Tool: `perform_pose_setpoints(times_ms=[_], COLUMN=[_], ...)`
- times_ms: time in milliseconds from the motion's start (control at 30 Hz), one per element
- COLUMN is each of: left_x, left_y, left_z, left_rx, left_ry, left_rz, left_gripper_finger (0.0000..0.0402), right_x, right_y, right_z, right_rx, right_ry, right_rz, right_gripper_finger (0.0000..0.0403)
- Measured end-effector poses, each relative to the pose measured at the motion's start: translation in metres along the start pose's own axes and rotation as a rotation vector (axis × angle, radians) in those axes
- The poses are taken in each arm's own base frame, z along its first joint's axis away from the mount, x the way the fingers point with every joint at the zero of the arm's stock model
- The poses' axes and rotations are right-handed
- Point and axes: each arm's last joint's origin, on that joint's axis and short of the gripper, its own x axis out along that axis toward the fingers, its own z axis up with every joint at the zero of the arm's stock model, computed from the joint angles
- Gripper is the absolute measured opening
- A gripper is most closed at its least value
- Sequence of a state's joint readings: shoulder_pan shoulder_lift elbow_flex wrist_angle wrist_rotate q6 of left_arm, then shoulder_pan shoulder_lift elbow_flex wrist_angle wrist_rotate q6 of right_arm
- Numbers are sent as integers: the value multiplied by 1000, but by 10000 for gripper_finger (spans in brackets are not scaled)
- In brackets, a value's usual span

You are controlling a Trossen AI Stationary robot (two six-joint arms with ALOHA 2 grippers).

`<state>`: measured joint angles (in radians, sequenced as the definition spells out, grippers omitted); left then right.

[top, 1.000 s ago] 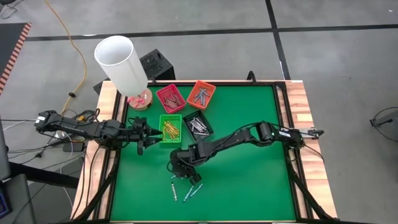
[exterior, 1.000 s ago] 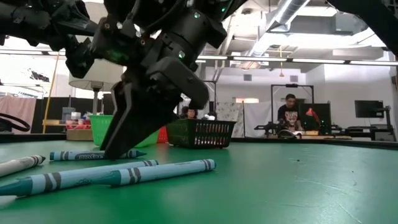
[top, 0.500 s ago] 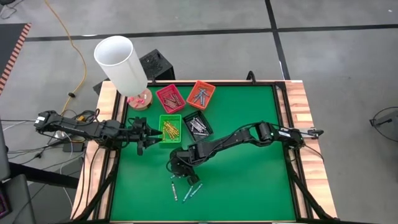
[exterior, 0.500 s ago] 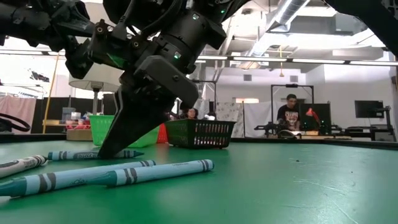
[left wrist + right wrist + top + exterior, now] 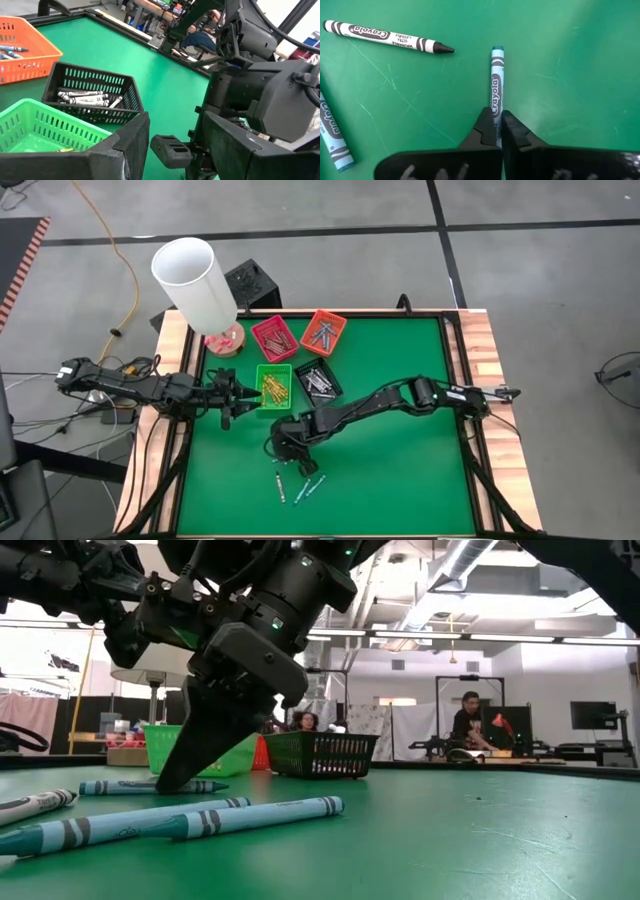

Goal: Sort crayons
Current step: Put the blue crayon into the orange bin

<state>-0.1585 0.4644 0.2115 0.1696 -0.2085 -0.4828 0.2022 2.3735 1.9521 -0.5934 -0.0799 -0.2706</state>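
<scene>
1. The right gripper is seen at the lower centre of the right wrist view, its fingers pressed together on one end of a light blue crayon lying on the green table.
2. In the high view, the right gripper is placed just below centre, with loose crayons beside it.
3. A grey-white crayon is seen at the upper left of the right wrist view.
4. The left gripper is held with fingers apart at centre left, beside the green tray.
5. The red tray, orange tray and black tray are grouped above centre.
</scene>
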Motion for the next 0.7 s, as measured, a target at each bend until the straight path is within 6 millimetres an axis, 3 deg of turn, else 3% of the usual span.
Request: perform_pose_setpoints(times_ms=[267,533,700], left_x=[0,0,0], left_y=[0,0,0], left_z=[0,0,0], left_rx=[0,0,0], left_ry=[0,-3,-7], left_rz=[0,6,13], left_gripper_finger=[176,176,176], right_x=[-25,-73,-105], right_y=[-16,-28,-42], right_z=[14,32,21], right_rx=[7,27,24], right_ry=[28,80,187], right_rz=[-11,-7,-8], right_gripper_finger=[4,4,4])
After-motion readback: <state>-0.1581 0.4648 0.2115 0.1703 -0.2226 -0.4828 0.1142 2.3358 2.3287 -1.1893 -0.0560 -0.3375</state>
